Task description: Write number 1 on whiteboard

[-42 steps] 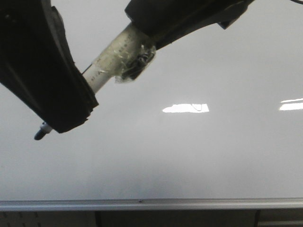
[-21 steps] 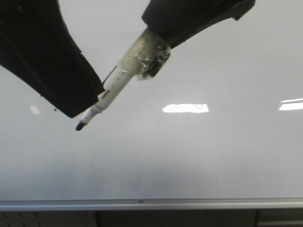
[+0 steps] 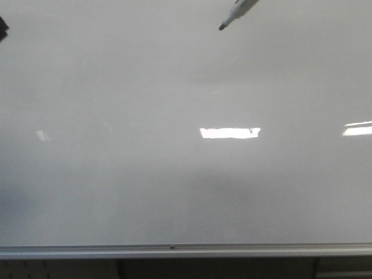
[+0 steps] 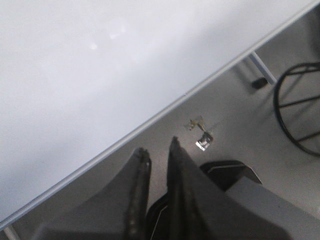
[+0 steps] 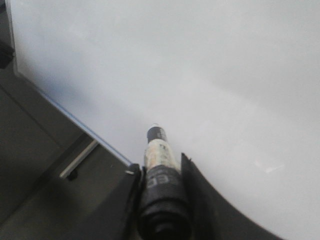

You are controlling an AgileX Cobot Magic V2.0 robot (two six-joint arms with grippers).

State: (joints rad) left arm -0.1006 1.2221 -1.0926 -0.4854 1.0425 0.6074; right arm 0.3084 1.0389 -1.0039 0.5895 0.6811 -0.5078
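The right gripper (image 5: 162, 172), a pair of dark flat fingers, is clamped on a white-barrelled marker with a black tip (image 5: 158, 150); in the right wrist view the barrel is wrapped in dark material and tape between the pads, and the tip points out toward the large glossy pale grey-white whiteboard (image 5: 210, 75); in the front view only the marker's tip end (image 3: 234, 13) shows, at the top edge right of centre, its long axis slanting down toward the left; I cannot tell whether the tip touches the surface, though it looks held off it. The left gripper (image 4: 156, 156), dark and narrow-fingered, has its jaws nearly together with only a slim gap and nothing between them; it hangs beyond the board's silver metal rail (image 4: 165, 107), over a grey floor (image 4: 235, 130), so the right arm is plainly the nearer to the writing surface. The board (image 3: 174, 174) bears no stroke that I can see, only bright light reflections (image 3: 229, 132); the number 1 is not yet written. The stroke would likely call for the tip to be pressed onto the board and drawn straight down toward the rail (image 3: 186, 251).
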